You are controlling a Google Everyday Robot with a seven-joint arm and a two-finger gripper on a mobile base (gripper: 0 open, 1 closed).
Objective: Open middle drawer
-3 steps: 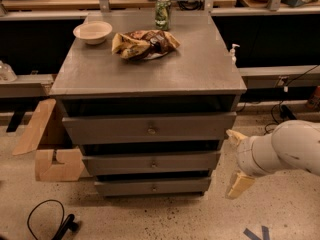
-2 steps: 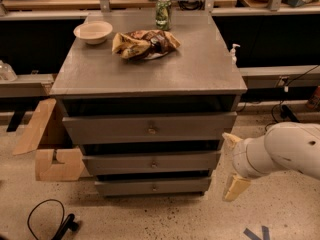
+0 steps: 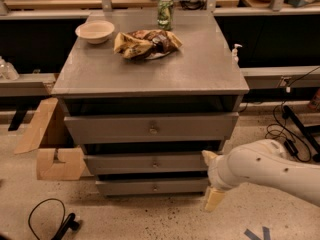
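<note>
- The gripper (image 3: 210,178) hangs low at the front right corner of the grey cabinet (image 3: 150,69), its two cream fingers (image 3: 214,200) spread apart, one above the other, holding nothing
- The upper finger lies against the right end of the middle drawer (image 3: 130,164); I cannot tell whether it touches the front
- The lower finger hangs over the speckled floor (image 3: 150,219), beside the bottom drawer (image 3: 125,187)
- The white arm (image 3: 270,171) runs off the right edge, so its base is cut off
- The middle drawer is second in the stack of three, with its small brass knob (image 3: 154,162) at centre; none of its inside shows, and its right end is hidden behind the gripper
- The top drawer (image 3: 110,129) sits above it, under a dark gap
- On the cabinet top are a white bowl (image 3: 95,31), a crumpled snack bag (image 3: 146,43) and a green can (image 3: 165,12)
- A cardboard box (image 3: 50,144) stands left of the cabinet and a black cable (image 3: 47,219) loops on the floor
- Since 1.0 s ago the gripper has moved left and down, from clear of the cabinet to its corner; the drawers have not shifted
</note>
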